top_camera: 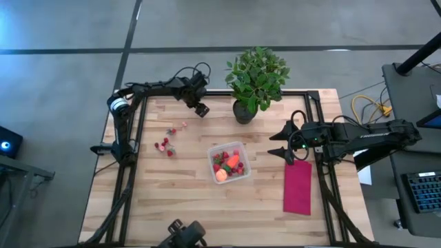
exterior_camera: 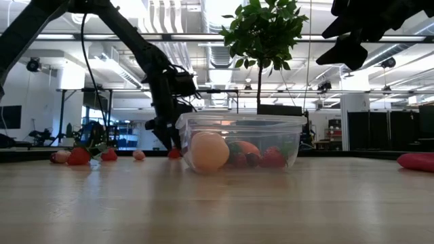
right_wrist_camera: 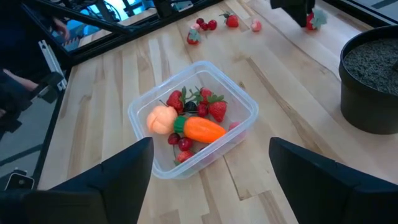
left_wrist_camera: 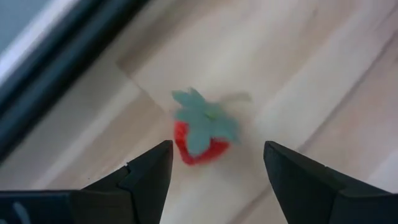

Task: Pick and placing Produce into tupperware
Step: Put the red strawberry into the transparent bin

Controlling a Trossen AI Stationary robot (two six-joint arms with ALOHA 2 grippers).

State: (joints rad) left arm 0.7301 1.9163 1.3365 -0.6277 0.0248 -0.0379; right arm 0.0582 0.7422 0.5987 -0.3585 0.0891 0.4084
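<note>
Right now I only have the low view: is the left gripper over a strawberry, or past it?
Observer: Over it. Its wrist view shows one strawberry on the wood between the fingers of the open left gripper, not gripped.
Operator: Any more loose ones?
Observer: From above, a few loose strawberries lie left of the tupperware.
Operator: And the right arm?
Observer: The right gripper hovers open to the right of the tupperware, near the red cloth.

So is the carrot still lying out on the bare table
No, the carrot lies inside the tupperware, beside the peach-orange fruit and among strawberries.
</note>
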